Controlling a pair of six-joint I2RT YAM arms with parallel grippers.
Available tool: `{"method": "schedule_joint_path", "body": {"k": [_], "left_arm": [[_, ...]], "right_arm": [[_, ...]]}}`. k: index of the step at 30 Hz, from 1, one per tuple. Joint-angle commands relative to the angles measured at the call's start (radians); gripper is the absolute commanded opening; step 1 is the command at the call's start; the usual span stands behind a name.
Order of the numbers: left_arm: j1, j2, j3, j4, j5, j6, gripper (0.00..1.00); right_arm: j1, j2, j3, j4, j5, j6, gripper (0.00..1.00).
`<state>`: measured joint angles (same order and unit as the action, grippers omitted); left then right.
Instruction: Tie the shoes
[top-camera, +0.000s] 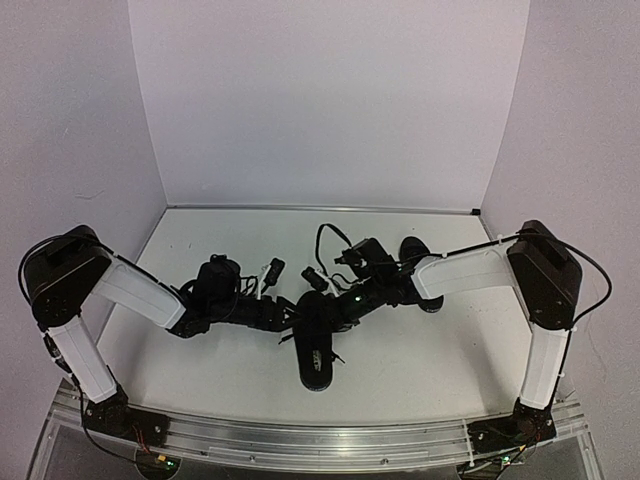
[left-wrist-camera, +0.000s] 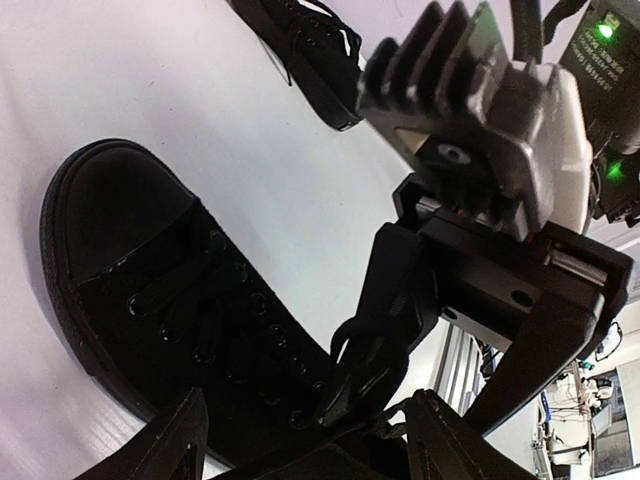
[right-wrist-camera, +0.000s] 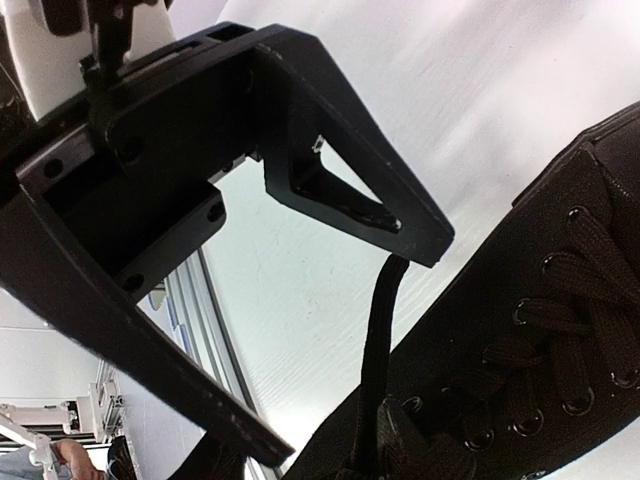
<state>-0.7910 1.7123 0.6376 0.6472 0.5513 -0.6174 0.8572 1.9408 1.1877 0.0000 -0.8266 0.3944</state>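
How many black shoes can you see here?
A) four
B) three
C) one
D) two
D: the left wrist view shows a near shoe up close and a far shoe lying apart from it, and no other shoe shows in any view.

blocked: left gripper (left-wrist-camera: 320, 440) and right gripper (right-wrist-camera: 350, 345) crowd near shoe (top-camera: 316, 360) | far shoe (left-wrist-camera: 310, 60) behind | free: table (top-camera: 450, 350) front-right
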Motion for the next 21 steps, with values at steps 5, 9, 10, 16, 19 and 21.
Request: {"method": "schedule_joint_path", "body": {"k": [5, 9, 10, 16, 19, 21], "left_arm": [[-0.008, 0.047, 0.105, 0.055, 0.062, 0.016, 0.72], [-0.015, 0.072, 0.121, 0.060, 0.075, 0.016, 0.71], [-0.017, 0.078, 0.119, 0.065, 0.077, 0.016, 0.69], [-0.016, 0.089, 0.080, 0.121, 0.073, -0.007, 0.51], [-0.016, 0.089, 0.068, 0.137, 0.069, -0.010, 0.41], [-0.016, 0.089, 0.063, 0.145, 0.069, -0.011, 0.31]], "right_arm": [[0.015, 0.010, 0.054, 0.030, -0.019, -0.017, 0.41], [0.018, 0.020, 0.063, 0.032, -0.020, -0.016, 0.41], [0.018, 0.021, 0.064, 0.032, -0.019, -0.016, 0.41], [0.018, 0.008, 0.051, 0.031, -0.008, -0.015, 0.41], [0.017, -0.001, 0.038, 0.031, 0.000, -0.013, 0.41], [0.018, -0.007, 0.029, 0.029, 0.008, -0.011, 0.41]]}}
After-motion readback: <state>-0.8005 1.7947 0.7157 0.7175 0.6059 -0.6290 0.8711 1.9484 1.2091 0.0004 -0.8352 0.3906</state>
